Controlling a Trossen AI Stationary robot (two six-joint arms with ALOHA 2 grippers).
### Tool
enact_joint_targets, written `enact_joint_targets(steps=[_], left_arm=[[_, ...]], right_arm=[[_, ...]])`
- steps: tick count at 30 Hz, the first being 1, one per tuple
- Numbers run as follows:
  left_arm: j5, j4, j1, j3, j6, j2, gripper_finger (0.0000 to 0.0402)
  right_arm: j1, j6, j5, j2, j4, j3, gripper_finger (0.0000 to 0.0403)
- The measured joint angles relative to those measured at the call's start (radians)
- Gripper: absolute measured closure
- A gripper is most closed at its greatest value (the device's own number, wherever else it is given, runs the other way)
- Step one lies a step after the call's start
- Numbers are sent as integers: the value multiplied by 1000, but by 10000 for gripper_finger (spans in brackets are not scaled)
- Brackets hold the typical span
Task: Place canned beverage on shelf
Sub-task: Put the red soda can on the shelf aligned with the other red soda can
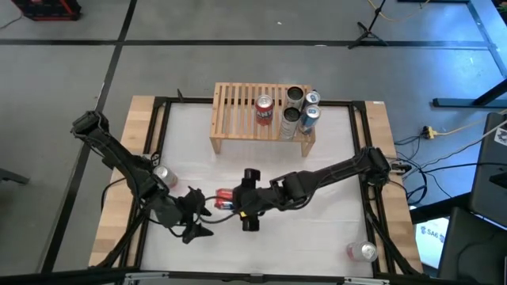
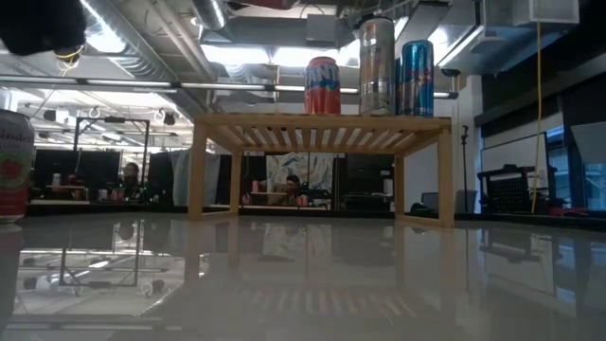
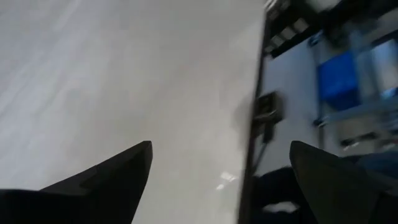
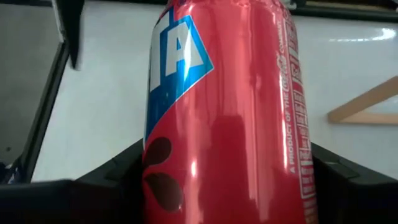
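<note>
While the right gripper (image 1: 231, 199) pinches a red can (image 1: 225, 197) held sideways in the air above table centre, we judge the grip suits handing it over for the shelf (image 1: 238, 119) at the far edge, which already carries five cans. Our left gripper (image 1: 200, 218) sits just left of it, fingers (image 3: 106, 180) spread and empty, probably coming in to take the can from the right gripper. Only the right wrist view shows the can (image 4: 230, 106) seated between the jaws; only the high view shows two spare cans (image 1: 165, 176) (image 1: 362, 252) on the table.
</note>
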Motion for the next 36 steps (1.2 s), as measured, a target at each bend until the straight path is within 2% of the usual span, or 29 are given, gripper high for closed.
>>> enact_joint_targets(steps=[3, 6, 10, 16, 26, 32, 36], left_arm=[[-39, 101, -10, 0, -10, -4, 31], [-55, 188, -12, 0, -34, -4, 31], [-91, 272, -2, 0, -37, -4, 30], [-221, 404, 43, 0, -17, -4, 30], [-203, 434, 147, 0, -33, -6, 30], [-126, 456, 187, 0, 50, -2, 31], [-105, 456, 207, 0, 85, -2, 46]], right_arm=[[21, 23, -2, -6, -24, -9, 125], [46, 51, 22, -42, -6, -79, 125], [78, 115, 102, -141, 158, -246, 125], [108, 196, 201, -231, 424, -466, 125], [111, 197, 173, -235, 491, -481, 125], [98, 184, 155, -235, 512, -481, 125], [90, 171, 175, -235, 520, -481, 125]])
